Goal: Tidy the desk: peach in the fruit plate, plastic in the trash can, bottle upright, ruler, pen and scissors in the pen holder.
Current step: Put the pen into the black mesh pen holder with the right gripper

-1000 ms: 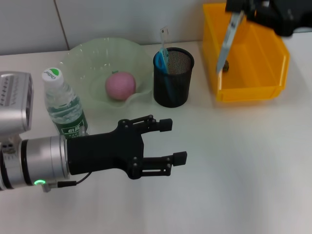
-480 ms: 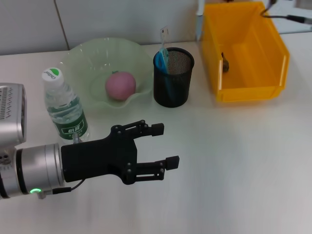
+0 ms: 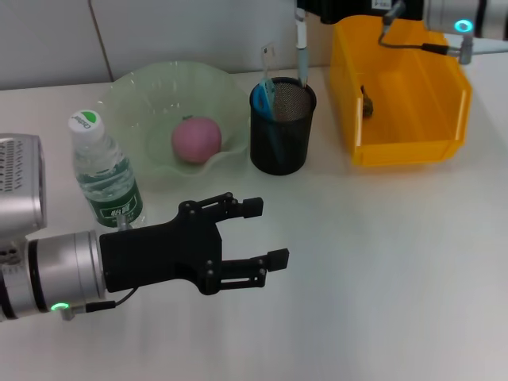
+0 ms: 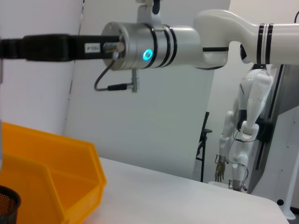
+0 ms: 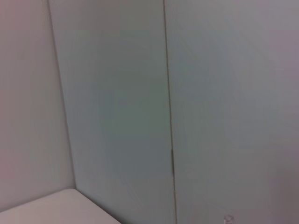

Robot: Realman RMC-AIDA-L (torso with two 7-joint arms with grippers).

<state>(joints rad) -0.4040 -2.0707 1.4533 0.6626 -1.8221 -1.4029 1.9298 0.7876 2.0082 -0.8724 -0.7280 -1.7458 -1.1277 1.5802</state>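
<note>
The pen [image 3: 301, 44], at the upper centre of the head view, hangs upright over the black mesh pen holder [image 3: 282, 125] with its tip at the rim, held from above by the right tool [image 3: 305, 11]; whether those fingers pinch it I cannot tell, being cut off by the frame edge. It looks light, stiff, thin and smooth, so likely to slip or swing; a hold near the top suits the drop. The white desk [image 3: 381, 262] is smooth, and the left tool [image 3: 266, 232] hovers spread at lower left, by the upright bottle [image 3: 103, 171].

Left gripper [image 3: 258, 234] low at front, jaws apart; right arm [image 3: 444, 12] at far edge.
</note>
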